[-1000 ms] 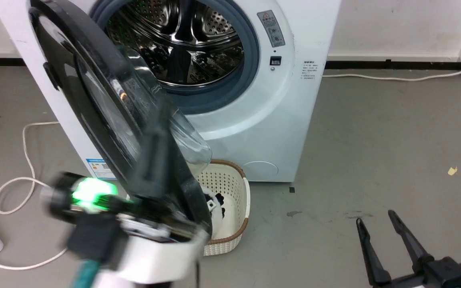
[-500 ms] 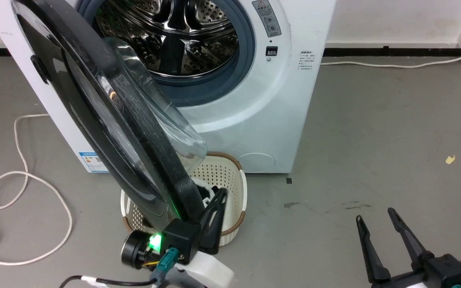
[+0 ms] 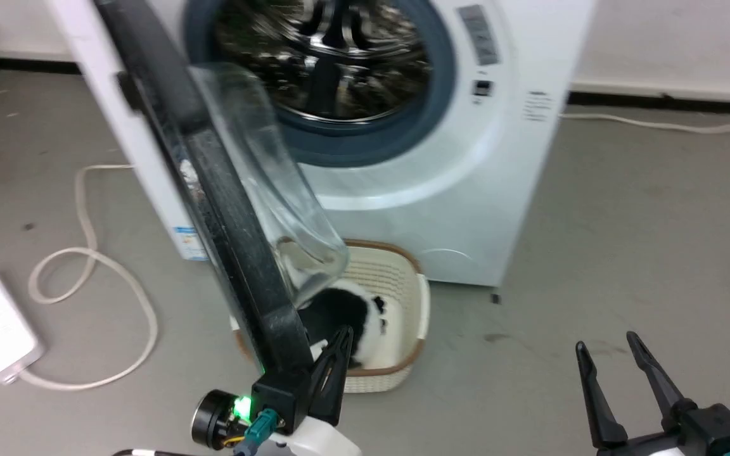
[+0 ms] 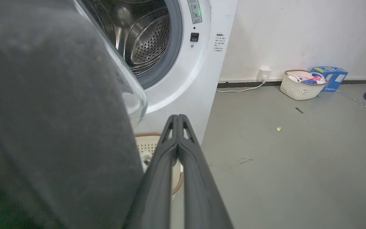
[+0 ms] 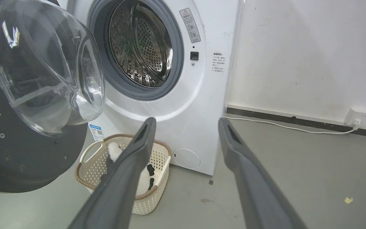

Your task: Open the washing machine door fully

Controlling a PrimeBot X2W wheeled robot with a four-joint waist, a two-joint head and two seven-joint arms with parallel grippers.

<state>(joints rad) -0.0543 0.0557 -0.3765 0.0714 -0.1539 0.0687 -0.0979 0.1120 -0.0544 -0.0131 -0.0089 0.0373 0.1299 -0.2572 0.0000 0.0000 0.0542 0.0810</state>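
Swung wider, glossy black-rimmed round door [image 3: 213,202]; left end effector [image 3: 344,332] together at its 6 o'clock rim, right end effector [image 3: 606,341] apart.

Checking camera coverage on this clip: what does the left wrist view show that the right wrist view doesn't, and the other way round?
Left wrist view adds: the left gripper, fingers pressed together close beside the washing machine door, plus a far basket with colourful items and blue boxes by the wall.
Right wrist view adds: the right gripper, open, the blue label, and the door's whole glass bowl.
Both share: the washing machine, its steel drum, the near basket below the door, and the wall socket.
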